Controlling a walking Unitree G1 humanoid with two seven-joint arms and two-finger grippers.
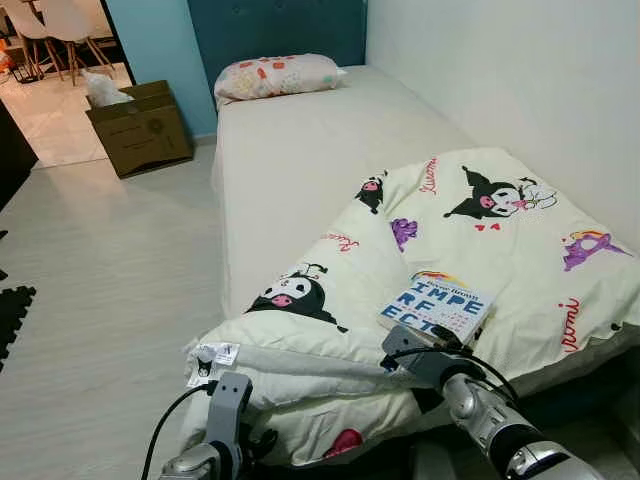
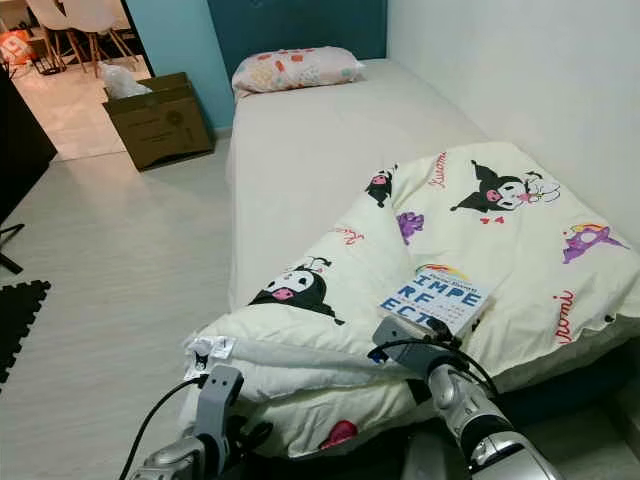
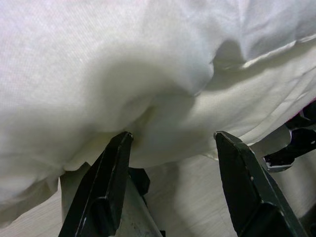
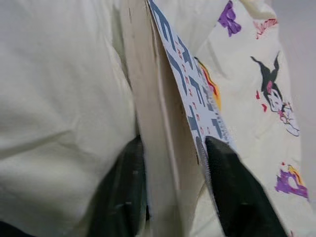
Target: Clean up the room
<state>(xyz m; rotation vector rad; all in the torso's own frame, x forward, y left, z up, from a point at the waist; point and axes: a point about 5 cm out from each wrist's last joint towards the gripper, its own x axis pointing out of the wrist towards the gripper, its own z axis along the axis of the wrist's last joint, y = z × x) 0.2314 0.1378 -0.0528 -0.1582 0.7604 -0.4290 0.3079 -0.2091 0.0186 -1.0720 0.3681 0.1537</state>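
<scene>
Two arms reach forward over the near end of the bed (image 1: 300,150). The left gripper (image 3: 170,143) sits low at the folded edge of the cream cartoon-print quilt (image 1: 480,250), its fingers (image 3: 111,168) spread wide with nothing between them. The right gripper (image 4: 173,153), wrist angled forward, pinches a white book (image 1: 437,305) with blue lettering by its near edge, lying atop the quilt. Farther off, a patterned pillow (image 1: 278,75) rests at the headboard; a cardboard box (image 1: 140,128) stands on the floor.

Bare mattress (image 1: 300,150) beyond bunched duvet (image 1: 480,250); wall (image 1: 520,70) bounds right.
</scene>
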